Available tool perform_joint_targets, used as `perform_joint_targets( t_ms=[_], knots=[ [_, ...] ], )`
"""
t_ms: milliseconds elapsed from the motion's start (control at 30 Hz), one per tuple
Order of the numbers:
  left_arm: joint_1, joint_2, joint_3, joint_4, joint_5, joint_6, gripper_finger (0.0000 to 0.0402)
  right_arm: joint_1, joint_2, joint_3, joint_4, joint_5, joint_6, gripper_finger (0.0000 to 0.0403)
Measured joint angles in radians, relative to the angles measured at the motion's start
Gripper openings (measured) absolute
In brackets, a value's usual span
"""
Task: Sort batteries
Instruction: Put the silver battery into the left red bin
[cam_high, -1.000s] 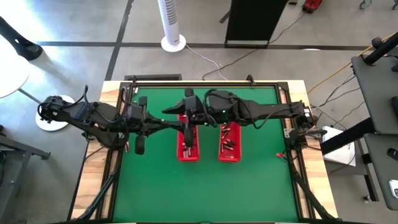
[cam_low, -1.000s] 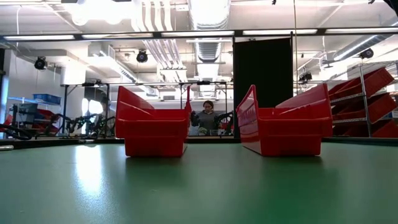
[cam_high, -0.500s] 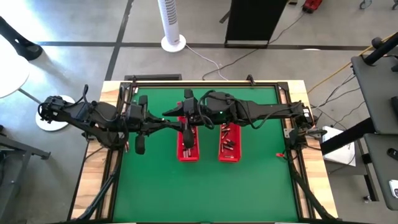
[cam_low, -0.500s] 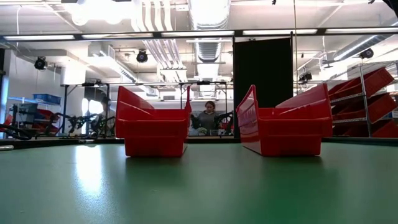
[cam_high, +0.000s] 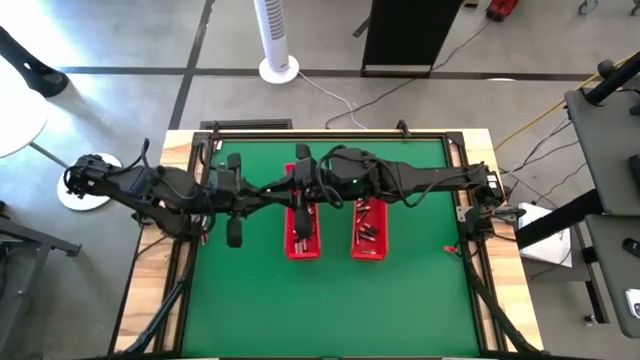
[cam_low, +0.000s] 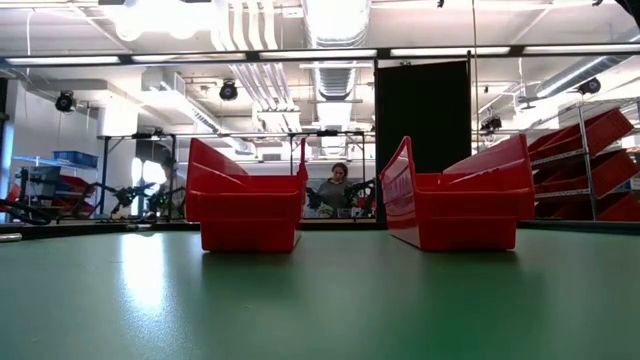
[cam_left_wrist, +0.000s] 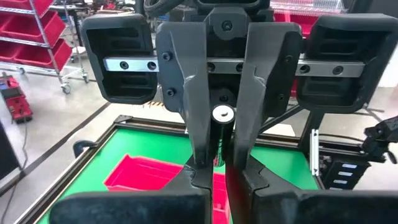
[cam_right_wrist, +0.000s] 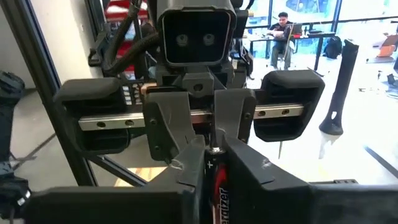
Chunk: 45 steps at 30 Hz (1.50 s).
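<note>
Two red trays (cam_high: 303, 235) w/ silvery-grey, dark and red-tipped batteries (cam_high: 366, 226) sat on a green table (cam_high: 330, 300); black arms; pale wood table edge (cam_high: 150, 300).

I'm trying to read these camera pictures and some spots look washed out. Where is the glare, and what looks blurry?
Low view: ceiling lights reflect as a pale sheen on the green table mat, whose near part is soft; the two red plastic trays are sharp. Right wrist view: bright windows behind wash out. High view: a sunlit patch brightens the floor at upper left.

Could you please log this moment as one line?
left gripper: shut on battery | right gripper: shut on same battery | above left tray
</note>
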Motion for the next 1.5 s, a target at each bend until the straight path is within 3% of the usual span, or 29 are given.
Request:
perform_joint_targets(
  t_ms=[100,233,633,900,1133,1233,1333,1500],
  knots=[
    [-0.001,0.003,0.000,-0.004,-0.020,0.006,0.0001,0.000,0.001,0.000,-0.013,-0.003,-0.006,0.0026],
    [-0.001,0.000,0.006,-0.016,-0.029,0.018,0.0008,0.000,0.001,0.001,-0.044,-0.002,-0.003,0.0026],
    [-0.001,0.000,0.040,-0.004,-0.030,0.045,0.0002,0.000,0.001,0.059,-0.088,0.000,0.004,0.0060],
    [-0.001,-0.002,0.040,0.000,-0.030,0.043,0.0003,0.000,0.001,0.062,-0.098,-0.002,-0.033,0.0024],
    [-0.001,-0.008,0.043,-0.048,-0.065,0.020,0.0071,-0.001,-0.011,0.061,-0.143,-0.008,-0.044,0.0024],
    [-0.001,-0.014,0.091,-0.161,-0.092,-0.026,0.0112,-0.008,-0.025,0.060,-0.172,-0.013,-0.062,0.0024],
    [-0.001,-0.016,0.163,-0.400,-0.093,-0.123,0.0145,-0.023,-0.034,0.060,-0.208,-0.014,-0.069,0.0024],
    [-0.012,-0.044,0.234,-0.692,-0.092,-0.274,0.0167,-0.052,-0.020,0.060,-0.303,0.003,-0.061,0.0024]
  ],
)
